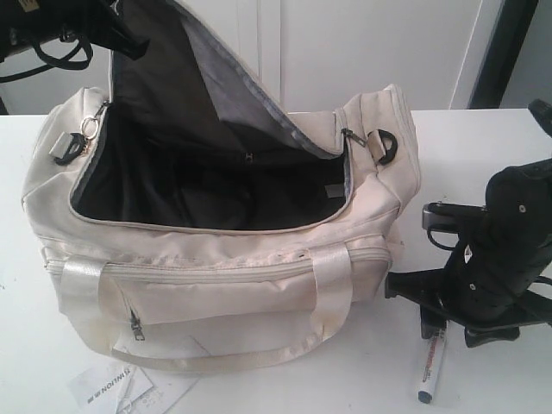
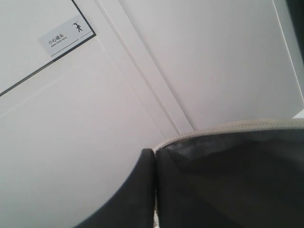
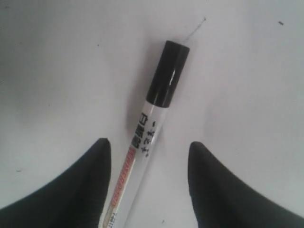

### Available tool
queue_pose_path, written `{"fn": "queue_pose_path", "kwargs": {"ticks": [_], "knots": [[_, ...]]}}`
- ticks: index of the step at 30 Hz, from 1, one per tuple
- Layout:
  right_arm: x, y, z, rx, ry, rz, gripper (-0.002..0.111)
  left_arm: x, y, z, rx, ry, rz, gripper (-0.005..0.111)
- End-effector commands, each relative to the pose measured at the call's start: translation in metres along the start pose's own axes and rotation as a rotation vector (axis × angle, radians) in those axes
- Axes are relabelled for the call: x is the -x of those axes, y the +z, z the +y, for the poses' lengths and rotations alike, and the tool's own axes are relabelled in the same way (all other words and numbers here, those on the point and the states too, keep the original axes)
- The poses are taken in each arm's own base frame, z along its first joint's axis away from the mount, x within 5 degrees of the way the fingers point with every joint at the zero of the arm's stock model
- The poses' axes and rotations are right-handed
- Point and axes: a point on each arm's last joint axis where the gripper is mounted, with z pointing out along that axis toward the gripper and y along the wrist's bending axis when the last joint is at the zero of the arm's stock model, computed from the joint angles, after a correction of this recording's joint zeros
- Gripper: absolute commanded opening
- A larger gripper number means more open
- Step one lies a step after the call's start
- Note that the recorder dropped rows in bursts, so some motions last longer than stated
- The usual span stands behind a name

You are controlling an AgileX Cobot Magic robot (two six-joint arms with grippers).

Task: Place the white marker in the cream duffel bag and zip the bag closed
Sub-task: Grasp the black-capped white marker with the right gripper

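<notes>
White marker (image 3: 153, 124) lies flat near the front right corner of the bench (image 1: 483, 138), just clear of the cream duffel bag (image 1: 216, 285), whose top is open. Right gripper (image 3: 149, 141) straddles the barrel, wide open and empty. We'd lower straight and close mid-barrel. Left gripper (image 2: 149, 153) is pinched closed, seemingly on the raised flap.

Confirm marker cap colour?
Black cap on the white marker; clearest in the right wrist view.
</notes>
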Motion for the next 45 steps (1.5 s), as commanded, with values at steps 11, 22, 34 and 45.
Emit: {"fn": "queue_pose_path", "kwargs": {"ticks": [11,22,34,45], "knots": [[-0.0001,0.0148,-0.0019,-0.011,0.004,0.012,0.032,0.0042,-0.0008,0.0038,0.017,-0.011,-0.025,0.0],[0.0013,0.0148,-0.0012,-0.003,0.003,-0.004,0.031,0.0042,-0.0008,0.0038,0.017,-0.011,-0.025,0.0],[0.002,0.0148,-0.0015,-0.006,-0.01,-0.01,0.031,0.0042,-0.0008,0.0038,0.017,-0.011,-0.025,0.0],[0.0046,0.0148,-0.0002,0.008,-0.017,-0.041,0.031,0.0042,-0.0008,0.0038,0.017,-0.011,-0.025,0.0]]}}
